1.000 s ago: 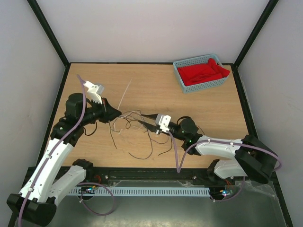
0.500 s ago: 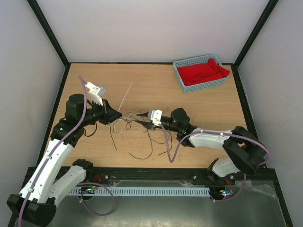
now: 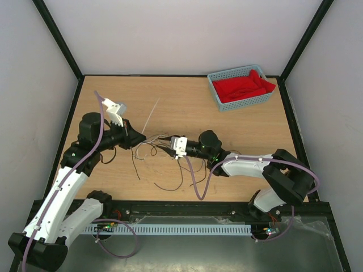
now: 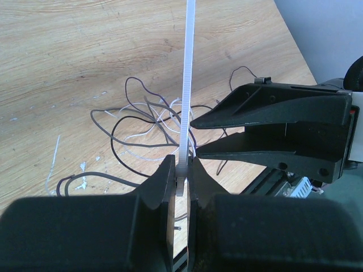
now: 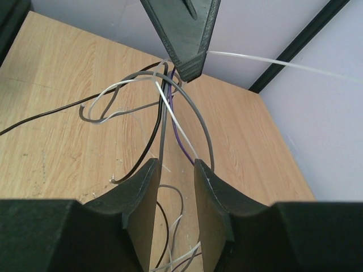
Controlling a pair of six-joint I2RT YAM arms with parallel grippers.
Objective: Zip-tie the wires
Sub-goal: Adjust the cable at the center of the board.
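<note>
Bench (image 3: 244, 141), pale wood, dark frame around it.

Left tool (image 3: 142, 137): jaws pinched tight on the near end of the zip tie (image 3: 150, 116). Its wrist view shows the left tool (image 4: 180, 168) clamping the strip right at the tips, and the zip tie (image 4: 188, 85) running straight up out of the grip. From above, the strip slants away toward the far side of the bench, over bare wood left of centre.

Right tool (image 3: 161, 143): reaches in from the right and meets the left tool at mid-bench, tips close together. Jaws part open, a clear gap between them, clamped on nothing. In the left wrist view the right tool (image 4: 196, 136) points at the strip, just beside it; touching or not, cannot tell.

Wires (image 3: 153, 148): loose tangle on the bench under and near both tools, dark and pale strands, loops trailing toward the near edge. From the right wrist, several wires (image 5: 164, 113) rise toward the left tool (image 5: 190, 71) and some pass through the gap of the right tool (image 5: 174, 165). The zip tie (image 5: 272, 61) shows there as a thin pale line going off right.

Far right corner: blue basket (image 3: 245, 102) holding red cloth (image 3: 244, 88), well apart from the wires.
</note>
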